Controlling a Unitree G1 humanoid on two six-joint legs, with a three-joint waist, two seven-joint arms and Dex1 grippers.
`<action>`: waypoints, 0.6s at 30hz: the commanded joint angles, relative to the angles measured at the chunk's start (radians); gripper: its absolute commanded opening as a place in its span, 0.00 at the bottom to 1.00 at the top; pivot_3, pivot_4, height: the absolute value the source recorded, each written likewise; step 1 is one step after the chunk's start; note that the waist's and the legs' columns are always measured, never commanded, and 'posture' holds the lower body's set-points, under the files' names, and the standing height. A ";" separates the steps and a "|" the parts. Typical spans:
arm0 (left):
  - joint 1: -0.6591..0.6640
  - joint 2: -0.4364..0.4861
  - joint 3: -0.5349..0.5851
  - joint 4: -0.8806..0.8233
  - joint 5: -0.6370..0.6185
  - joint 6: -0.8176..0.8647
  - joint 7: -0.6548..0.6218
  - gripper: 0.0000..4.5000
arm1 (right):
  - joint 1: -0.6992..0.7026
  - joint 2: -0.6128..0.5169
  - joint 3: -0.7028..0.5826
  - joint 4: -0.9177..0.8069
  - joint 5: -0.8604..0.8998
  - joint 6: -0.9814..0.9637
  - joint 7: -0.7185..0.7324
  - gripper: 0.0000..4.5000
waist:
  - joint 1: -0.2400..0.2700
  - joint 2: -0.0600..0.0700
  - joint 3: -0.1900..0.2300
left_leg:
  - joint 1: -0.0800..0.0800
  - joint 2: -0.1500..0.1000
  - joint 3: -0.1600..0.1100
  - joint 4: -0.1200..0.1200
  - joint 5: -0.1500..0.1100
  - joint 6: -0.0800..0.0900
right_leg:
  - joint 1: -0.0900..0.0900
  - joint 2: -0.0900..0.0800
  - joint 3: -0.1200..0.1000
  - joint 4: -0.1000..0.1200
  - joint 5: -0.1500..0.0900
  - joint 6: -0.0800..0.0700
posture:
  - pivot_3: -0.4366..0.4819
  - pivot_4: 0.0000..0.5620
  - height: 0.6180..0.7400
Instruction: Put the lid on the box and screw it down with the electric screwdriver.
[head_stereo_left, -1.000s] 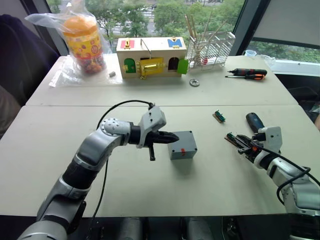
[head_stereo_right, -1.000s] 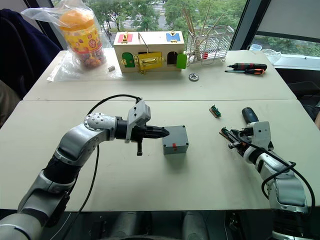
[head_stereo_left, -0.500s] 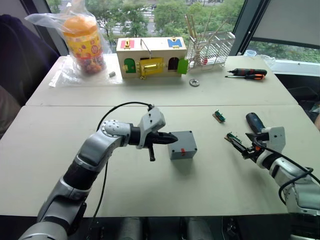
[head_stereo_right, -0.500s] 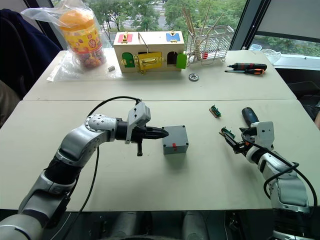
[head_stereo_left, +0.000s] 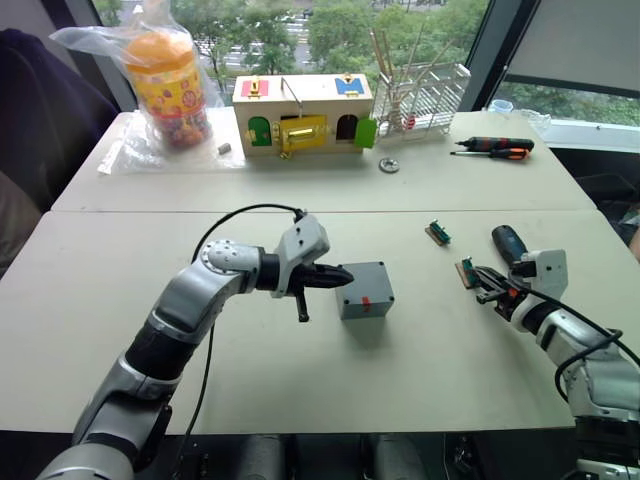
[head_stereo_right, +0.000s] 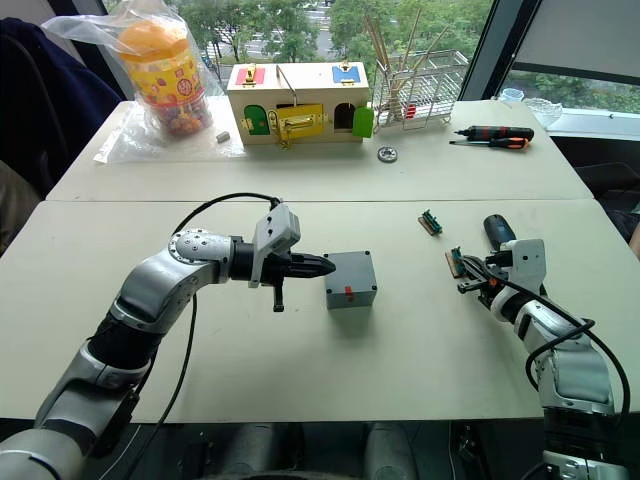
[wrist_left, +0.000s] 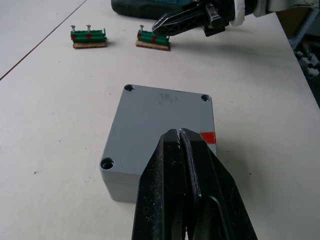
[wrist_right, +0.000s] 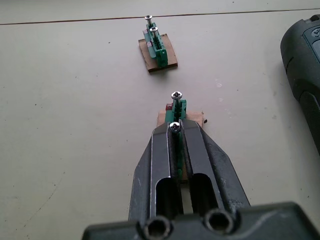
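The left gripper, fingers pressed together, hovers by the lid (seated on the box); the right gripper pinches a green connector strip beside the electric screwdriver.

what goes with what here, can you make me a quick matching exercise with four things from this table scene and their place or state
Things:
1. lid
2. electric screwdriver
3. left gripper
4. right gripper

Place or state:
a. shut on a green connector strip
b. lying on the table beside the right gripper
c. shut, tips at the box
d. on top of the box

Pairs: 1-d, 2-b, 3-c, 4-a
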 joint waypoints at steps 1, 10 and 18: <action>-0.005 0.000 0.004 -0.017 0.002 -0.021 0.003 0.00 | 0.004 -0.003 -0.005 -0.039 0.006 -0.011 0.001 0.00 | 0.000 0.000 0.000 | 0.000 0.000 0.000 0.000 0.000 0.000 | 0.000 0.000 0.000 0.000 0.000 0.000 | 0.48 0.27 0.74; -0.009 -0.005 -0.004 0.002 0.011 -0.034 0.001 0.00 | 0.024 0.012 -0.023 -0.099 0.033 -0.004 -0.007 0.00 | 0.000 0.000 0.000 | 0.000 0.000 0.000 0.000 0.000 0.000 | 0.000 0.000 0.000 0.000 0.000 0.000 | 0.48 0.27 0.74; -0.010 -0.009 -0.007 0.012 0.020 -0.045 -0.004 0.00 | 0.021 0.009 -0.032 -0.113 0.064 0.004 -0.013 0.00 | 0.000 0.000 0.000 | 0.000 0.000 0.000 0.000 0.000 0.000 | 0.000 0.000 0.000 0.000 0.000 0.000 | 0.48 0.27 0.74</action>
